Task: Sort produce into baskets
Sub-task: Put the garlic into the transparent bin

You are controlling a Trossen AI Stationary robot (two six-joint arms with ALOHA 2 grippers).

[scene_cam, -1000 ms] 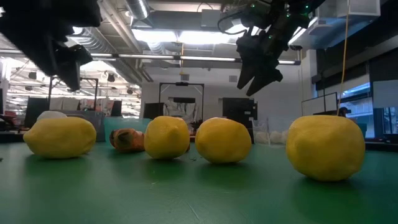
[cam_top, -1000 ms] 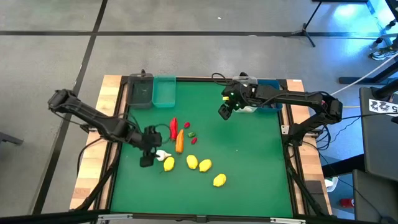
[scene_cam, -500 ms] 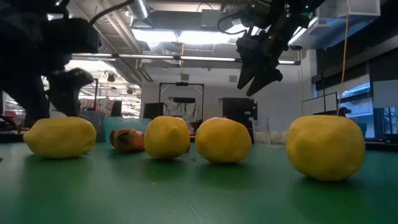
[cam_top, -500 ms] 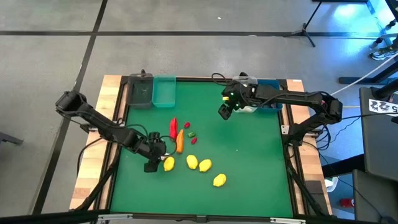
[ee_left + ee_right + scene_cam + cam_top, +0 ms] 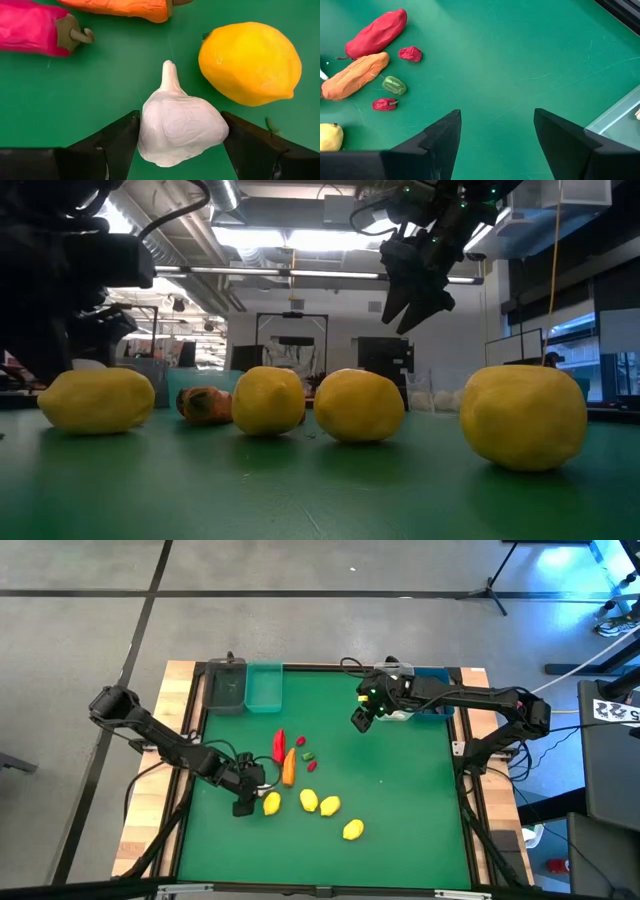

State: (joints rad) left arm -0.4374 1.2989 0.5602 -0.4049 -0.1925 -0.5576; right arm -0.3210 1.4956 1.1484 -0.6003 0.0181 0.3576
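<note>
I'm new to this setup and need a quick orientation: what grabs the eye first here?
A white garlic bulb sits on the green mat between the open fingers of the left pincer, with a yellow lemon close beside it. The right pincer hangs open above the mat near the far baskets.

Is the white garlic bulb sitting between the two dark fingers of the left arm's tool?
Yes: in the left wrist view the garlic bulb lies on the green mat between the left tool's two dark fingers, beside a lemon.
</note>
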